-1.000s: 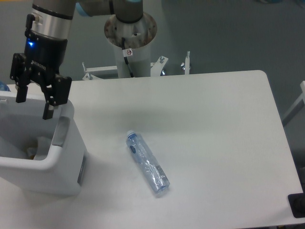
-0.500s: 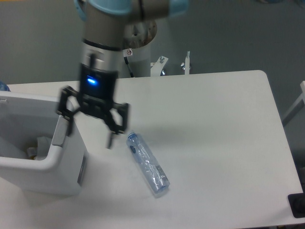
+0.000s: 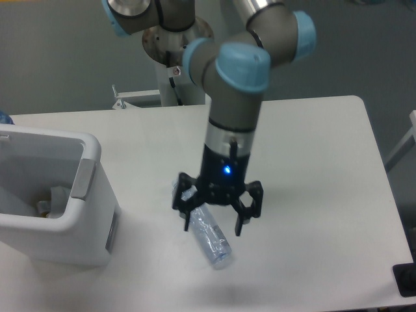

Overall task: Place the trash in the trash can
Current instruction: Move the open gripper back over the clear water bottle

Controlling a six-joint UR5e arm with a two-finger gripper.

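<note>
Over the bottle (image 3: 207, 233) | gripper (image 3: 212, 225) fingers apart, high above it | centre, descend squarely across its width, close gently

I note the table (image 3: 312, 169) is plain white, without pattern. The bin (image 3: 91, 195) is white too, with a grey panel (image 3: 82, 180) on its right wall and a whitish scrap (image 3: 58, 195) inside. The bottle (image 3: 211, 237) reads clear with a pale blue tint. My gripper (image 3: 213, 224) is black, showing one small blue light. The arm (image 3: 231, 123) above it is grey metal with light blue joint caps. The floor (image 3: 338, 45) behind is dull grey-green.
</note>
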